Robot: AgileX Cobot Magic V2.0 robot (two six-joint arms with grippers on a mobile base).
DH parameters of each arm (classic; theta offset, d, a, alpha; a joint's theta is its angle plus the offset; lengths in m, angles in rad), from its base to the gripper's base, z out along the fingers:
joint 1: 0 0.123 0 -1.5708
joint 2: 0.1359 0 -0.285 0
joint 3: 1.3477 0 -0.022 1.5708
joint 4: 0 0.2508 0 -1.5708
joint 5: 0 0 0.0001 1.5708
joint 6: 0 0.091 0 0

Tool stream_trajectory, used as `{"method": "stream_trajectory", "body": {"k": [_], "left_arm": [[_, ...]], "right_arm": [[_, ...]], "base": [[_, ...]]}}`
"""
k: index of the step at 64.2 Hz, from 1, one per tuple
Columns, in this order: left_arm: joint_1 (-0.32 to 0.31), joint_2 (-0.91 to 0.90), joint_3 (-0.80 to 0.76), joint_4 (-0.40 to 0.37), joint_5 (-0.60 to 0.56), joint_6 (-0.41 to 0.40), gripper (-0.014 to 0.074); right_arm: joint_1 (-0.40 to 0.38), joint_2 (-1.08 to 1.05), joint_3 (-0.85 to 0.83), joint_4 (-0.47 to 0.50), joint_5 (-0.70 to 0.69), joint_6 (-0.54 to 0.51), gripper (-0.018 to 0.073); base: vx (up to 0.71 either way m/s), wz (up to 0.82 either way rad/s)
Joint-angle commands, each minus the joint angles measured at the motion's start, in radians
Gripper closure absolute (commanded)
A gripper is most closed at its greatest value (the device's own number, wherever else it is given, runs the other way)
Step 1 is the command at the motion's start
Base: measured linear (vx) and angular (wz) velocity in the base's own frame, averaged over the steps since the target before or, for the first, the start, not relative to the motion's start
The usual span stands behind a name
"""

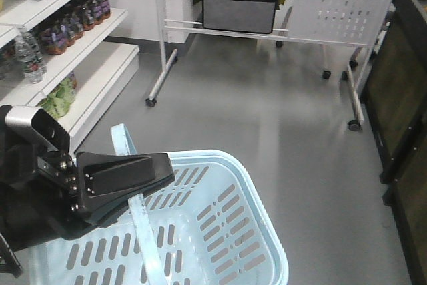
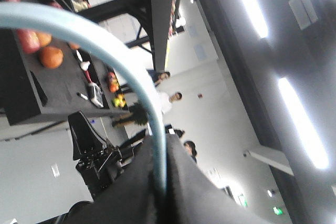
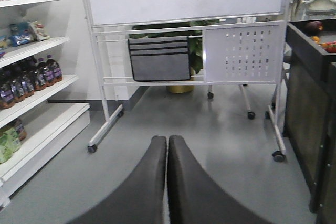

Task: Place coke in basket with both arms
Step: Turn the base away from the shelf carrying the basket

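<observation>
- Front view: the left gripper (image 1: 143, 188) is clamped on the handle (image 1: 148, 241) of the blue basket (image 1: 200, 155). It should hold the basket level and steady. No coke is in the basket or anywhere in sight.
- Left wrist view: the handle (image 2: 105, 45) sits pinched between the two jaws.
- Right wrist view: the right gripper (image 3: 167, 153) is pressed closed, empty, above the floor (image 3: 220, 129). I think it must find the coke first.

Left gripper (image 1: 145, 179) clamped on pale blue basket (image 1: 257, 208) handle (image 1: 148, 238)
</observation>
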Motion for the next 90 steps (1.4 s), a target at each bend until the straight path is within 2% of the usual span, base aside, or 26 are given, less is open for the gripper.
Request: {"method": "stream_trajectory", "body": {"k": [1,27,90], "left_arm": [[-0.006,-0.02,-0.025,-0.075,-0.221,0.001,0.0603],[-0.006,-0.02,-0.025,-0.075,-0.221,0.001,0.0603],[-0.006,-0.02,-0.025,-0.075,-0.221,0.001,0.0603]], "right_arm": [[-0.006,-0.013,0.008,-0.006,-0.07,-0.004,0.0565],[-0.006,-0.013,0.008,-0.006,-0.07,-0.004,0.0565],[-0.006,-0.013,0.008,-0.006,-0.07,-0.004,0.0565]], "base": [[-0.01,-0.49],[0.04,-0.28],[0.17,-0.02]]}}
